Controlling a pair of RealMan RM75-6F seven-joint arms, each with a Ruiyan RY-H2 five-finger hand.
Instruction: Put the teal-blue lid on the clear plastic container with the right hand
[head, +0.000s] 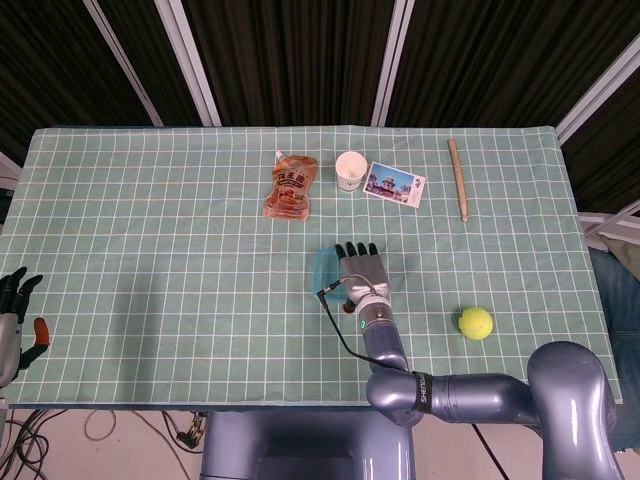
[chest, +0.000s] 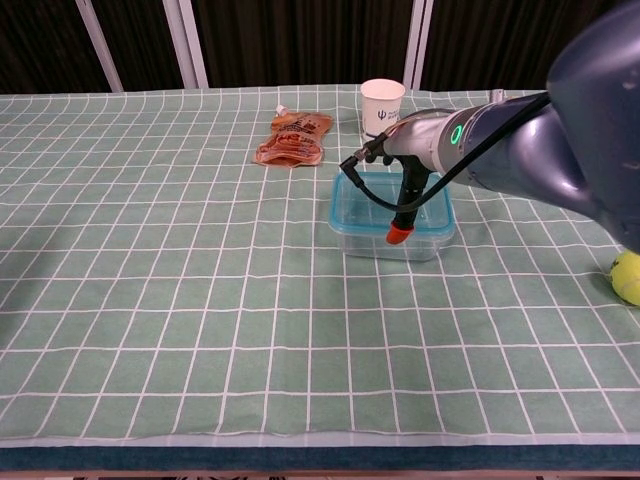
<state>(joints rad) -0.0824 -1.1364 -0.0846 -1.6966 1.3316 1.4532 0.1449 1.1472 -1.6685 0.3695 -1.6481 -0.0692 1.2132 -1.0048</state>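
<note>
The teal-blue lid (head: 322, 268) lies on top of the clear plastic container (chest: 362, 238) at mid-table. Its teal rim (chest: 345, 222) lines up with the container's walls. My right hand (head: 361, 270) rests flat over the lid with its fingers stretched toward the far side, covering most of it. In the chest view the right hand (chest: 411, 192) reaches down onto the lid, an orange-tipped finger (chest: 398, 236) at the container's near edge. It grips nothing. My left hand (head: 14, 312) hovers off the table's left front corner, fingers spread and empty.
An orange pouch (head: 290, 187), a white paper cup (head: 350, 170) and a photo card (head: 395, 184) lie behind the container. A wooden stick (head: 458, 178) is at the back right. A tennis ball (head: 475, 322) sits at the front right.
</note>
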